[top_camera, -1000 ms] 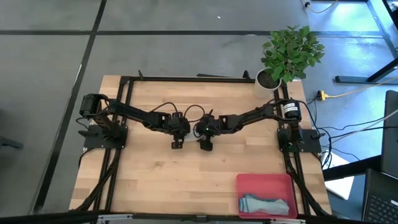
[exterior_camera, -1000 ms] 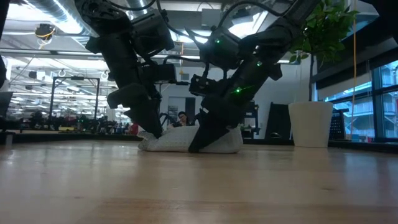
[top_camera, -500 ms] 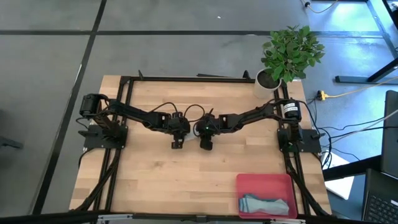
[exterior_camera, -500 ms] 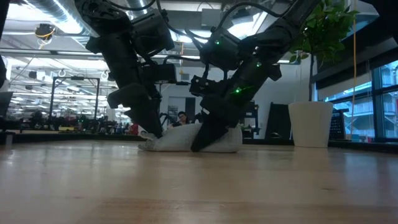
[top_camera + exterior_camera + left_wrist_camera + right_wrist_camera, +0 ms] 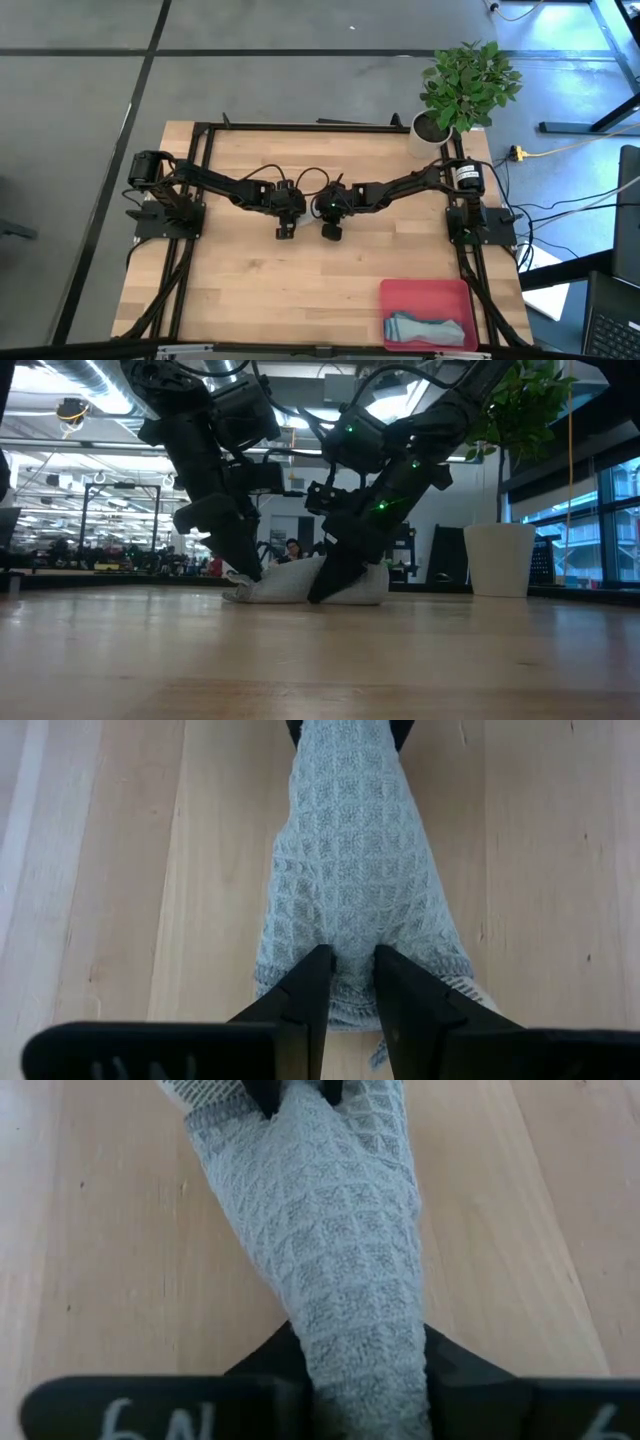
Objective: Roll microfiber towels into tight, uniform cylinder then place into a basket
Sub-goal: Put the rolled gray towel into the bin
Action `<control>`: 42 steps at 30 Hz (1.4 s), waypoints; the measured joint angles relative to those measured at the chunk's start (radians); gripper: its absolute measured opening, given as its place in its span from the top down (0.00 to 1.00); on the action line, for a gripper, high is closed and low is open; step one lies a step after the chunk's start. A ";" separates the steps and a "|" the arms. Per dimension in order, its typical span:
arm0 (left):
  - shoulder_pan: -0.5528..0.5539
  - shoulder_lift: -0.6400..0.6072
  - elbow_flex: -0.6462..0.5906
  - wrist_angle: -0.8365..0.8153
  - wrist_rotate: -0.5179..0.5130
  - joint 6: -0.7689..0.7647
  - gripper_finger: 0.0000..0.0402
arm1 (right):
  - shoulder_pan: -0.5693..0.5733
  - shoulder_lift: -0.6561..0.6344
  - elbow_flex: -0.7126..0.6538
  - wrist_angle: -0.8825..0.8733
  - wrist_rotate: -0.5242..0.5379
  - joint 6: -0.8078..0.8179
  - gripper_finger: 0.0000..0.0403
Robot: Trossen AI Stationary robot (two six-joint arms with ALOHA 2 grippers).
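Looking past your left jaws, you see them pinched narrow on one end of the rolled grey-green towel, which lies on the bench. Near the roll's middle your right jaws clamp the cloth between them. Both sets of jaws sit mid-bench, close together, tips down at the wood. Well away from them, by the bench's near right corner, the pink basket holds the rolled blue towel.
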 joint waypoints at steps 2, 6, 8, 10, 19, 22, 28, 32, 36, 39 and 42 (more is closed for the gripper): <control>0.000 0.000 0.000 0.003 0.001 -0.009 0.82 | 0.000 0.000 0.000 0.000 -0.001 0.000 0.81; -0.001 0.000 0.000 0.013 0.005 -0.032 0.82 | 0.000 0.000 0.000 0.000 -0.002 0.000 0.85; -0.001 0.000 0.000 0.013 0.004 -0.032 0.82 | 0.000 0.000 0.000 0.000 -0.003 0.000 0.85; -0.001 0.000 0.000 0.012 0.004 -0.032 0.81 | 0.000 0.000 0.000 0.000 -0.003 0.000 0.85; 0.000 0.000 0.000 0.011 0.004 -0.111 0.69 | -0.010 0.000 0.000 0.000 -0.009 0.004 0.85; 0.000 -0.001 0.000 0.004 0.008 -0.144 0.67 | -0.010 0.000 0.000 -0.002 -0.009 0.003 0.86; 0.000 -0.072 0.001 -0.042 0.013 -0.159 0.66 | -0.010 0.000 0.000 -0.003 -0.009 0.003 0.86; -0.001 -0.158 0.021 -0.127 0.005 -0.159 0.66 | -0.012 -0.004 0.001 -0.004 -0.008 0.002 0.86; -0.001 -0.253 0.025 -0.221 -0.011 -0.162 0.66 | -0.016 -0.025 0.010 -0.038 -0.009 -0.014 0.86; -0.007 -0.326 0.026 -0.283 -0.030 -0.191 0.66 | -0.018 -0.070 0.008 -0.082 -0.008 -0.030 0.86; -0.017 -0.387 0.026 -0.326 -0.036 -0.208 0.66 | -0.021 -0.151 0.013 -0.145 0.030 -0.049 0.86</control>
